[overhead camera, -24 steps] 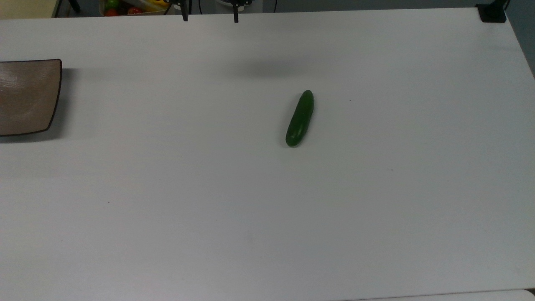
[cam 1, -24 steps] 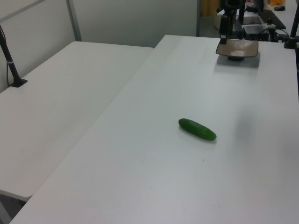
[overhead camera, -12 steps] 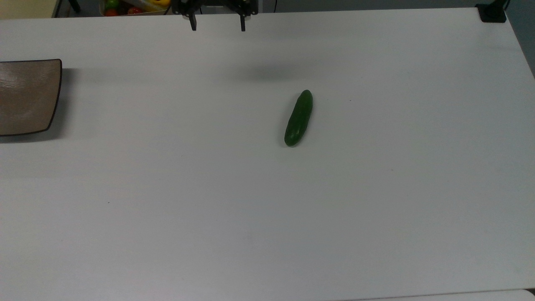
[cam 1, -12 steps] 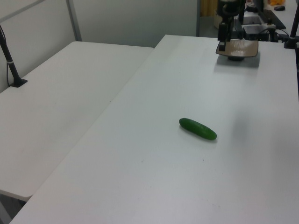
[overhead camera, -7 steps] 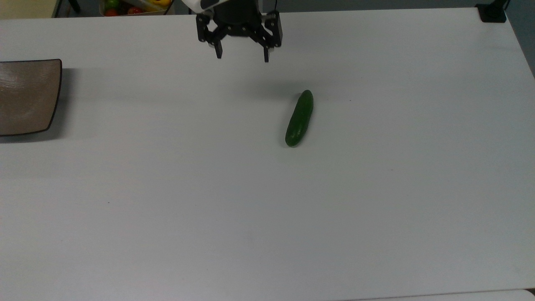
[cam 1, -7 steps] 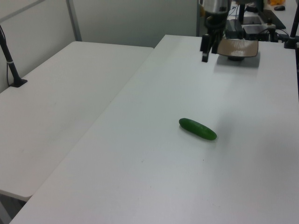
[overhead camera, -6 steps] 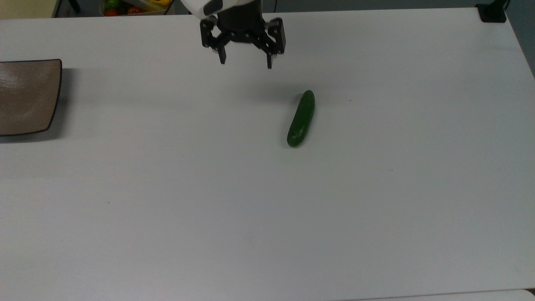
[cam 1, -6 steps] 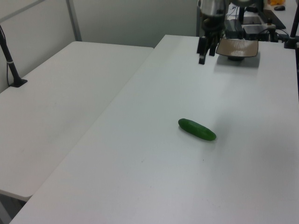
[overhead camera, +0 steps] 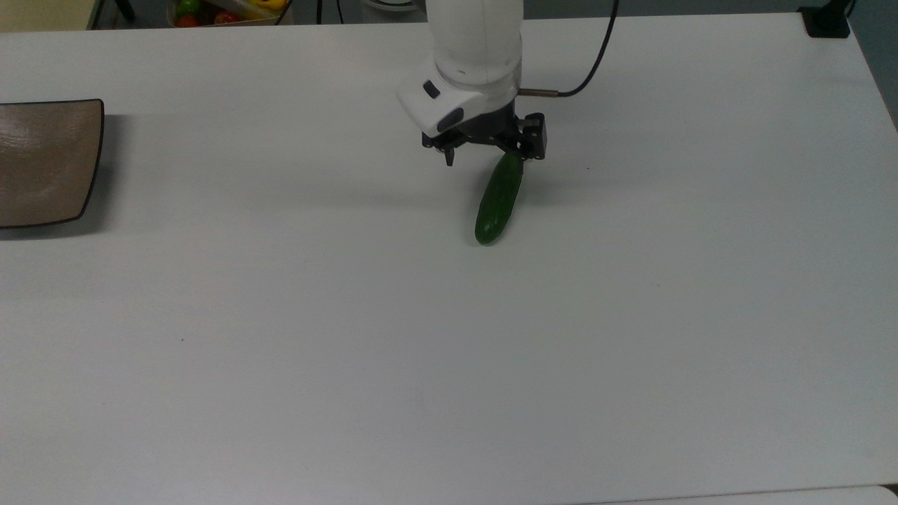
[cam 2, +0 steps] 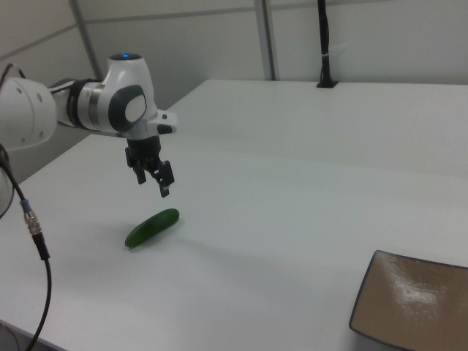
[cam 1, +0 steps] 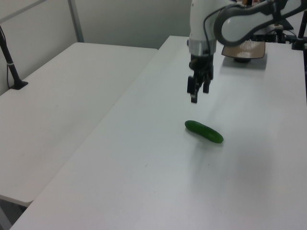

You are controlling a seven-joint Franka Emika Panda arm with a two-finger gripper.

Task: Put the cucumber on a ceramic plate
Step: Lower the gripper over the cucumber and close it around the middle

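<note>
— Where lying on the broad white surface (overhead camera: pixel 295 337), how placed, the small glossy dark green cucumber (overhead camera: pixel 499 199)?
— Flat, on its side, near the middle of the surface, one rounded end toward the top view's upper edge, partly covered there by the black two-finger pincer (overhead camera: pixel 487 156). Touched by nothing.
— And the pincer?
— Hanging above the cucumber in the left view (cam 1: pixel 197 94) and the right view (cam 2: pixel 151 180), fingers pointing down, spread apart, gripping nothing. Carried by the rounded white arm (overhead camera: pixel 471 56), with a black cable (overhead camera: pixel 596 59) trailing off it.
— Where the squarish brown-grey glazed plate with the thin dark rim (overhead camera: pixel 42 163)?
— At the top view's left edge, well apart from the cucumber, bare. In the right view (cam 2: pixel 413 301) at the lower right corner; in the left view (cam 1: pixel 247 49) far back behind the arm.
</note>
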